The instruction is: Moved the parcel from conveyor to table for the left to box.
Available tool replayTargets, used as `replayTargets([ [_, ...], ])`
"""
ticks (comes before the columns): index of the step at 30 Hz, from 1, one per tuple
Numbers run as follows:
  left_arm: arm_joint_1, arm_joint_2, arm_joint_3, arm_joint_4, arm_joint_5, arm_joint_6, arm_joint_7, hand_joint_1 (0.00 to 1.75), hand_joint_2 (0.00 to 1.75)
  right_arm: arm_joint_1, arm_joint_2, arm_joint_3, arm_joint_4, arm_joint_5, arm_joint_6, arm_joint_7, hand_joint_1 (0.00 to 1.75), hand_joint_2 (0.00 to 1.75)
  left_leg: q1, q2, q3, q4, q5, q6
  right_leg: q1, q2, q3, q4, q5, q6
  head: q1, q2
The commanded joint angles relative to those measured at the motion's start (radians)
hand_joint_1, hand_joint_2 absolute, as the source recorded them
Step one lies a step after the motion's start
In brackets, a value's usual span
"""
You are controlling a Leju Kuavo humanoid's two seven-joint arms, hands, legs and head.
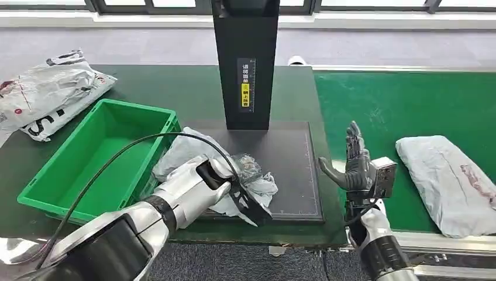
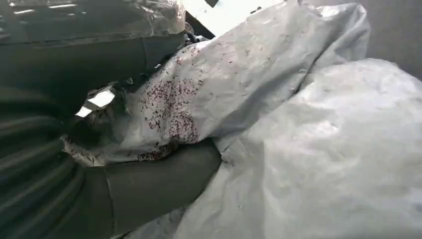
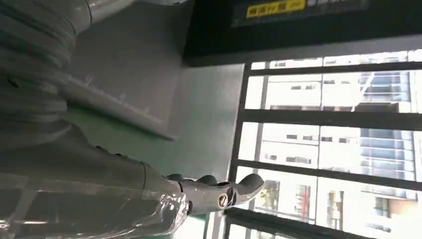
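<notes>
Left hand [image 1: 231, 190] grips parcel [image 1: 193, 155].

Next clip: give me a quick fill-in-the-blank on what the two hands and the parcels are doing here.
1. The left hand grips a crumpled grey parcel lying on the ____ mat.
2. The bin beside that parcel is ____ in colour.
3. The right hand is raised with fingers apart, holding ____.
4. Another grey parcel lies on the green ____.

Missing words: black; green; nothing; conveyor
</notes>
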Motion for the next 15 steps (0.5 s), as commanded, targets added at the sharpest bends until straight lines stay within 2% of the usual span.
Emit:
replayTargets([
  [1, -0.118, 0.019, 0.018, 0.038, 0.047, 0.085, 0.001, 1.75, 1.75, 0.124, -0.198, 0.139, -0.067, -0.113, -0.073, 0.017, 0.00, 1.75, 0.001, -0.004, -0.002, -0.001, 0.000, 0.000, 0.002, -0.005, 0.000, -0.002, 0.000, -0.001, 0.000, 0.000],
  [3, -0.151, 0.024, 0.033, 0.027, 0.062, 0.136, 0.015, 1.75, 1.75, 0.172, -0.223, 0.130, -0.112, -0.131, -0.101, 0.022, 0.00, 1.75, 0.001, -0.004, -0.004, 0.001, 0.000, 0.000, 0.001, -0.004, -0.002, -0.001, -0.001, -0.001, 0.000, 0.000],
  [6, -0.225, 0.051, 0.063, -0.008, 0.088, 0.237, 0.075, 1.75, 1.75, 0.327, -0.277, 0.087, -0.258, -0.164, -0.136, 0.028, 0.00, 1.75, 0.001, -0.006, -0.006, 0.001, -0.001, 0.000, 0.001, -0.006, -0.003, 0.000, -0.002, -0.001, 0.000, 0.000],
  [7, -0.239, 0.069, 0.073, -0.021, 0.098, 0.255, 0.086, 1.75, 1.75, 0.371, -0.286, 0.076, -0.302, -0.168, -0.144, 0.028, 0.00, 1.75, 0.002, -0.010, -0.008, 0.001, -0.001, -0.001, 0.002, -0.010, -0.003, 0.000, -0.003, -0.001, 0.000, 0.000],
  [13, -0.231, 0.076, 0.071, -0.023, 0.100, 0.265, 0.081, 1.75, 1.75, 0.369, -0.280, 0.078, -0.315, -0.165, -0.157, 0.038, 0.00, 1.75, 0.000, -0.003, -0.007, -0.001, -0.001, -0.001, 0.001, -0.004, -0.006, -0.001, -0.001, -0.001, 0.000, 0.000],
  [15, -0.232, 0.104, 0.088, -0.050, 0.094, 0.392, 0.169, 1.75, 1.75, 0.401, -0.287, 0.075, -0.341, -0.165, -0.168, 0.041, 0.00, 1.75, 0.001, 0.002, -0.006, -0.002, -0.002, 0.000, 0.001, 0.001, -0.006, -0.002, 0.000, -0.001, 0.000, 0.000],
])
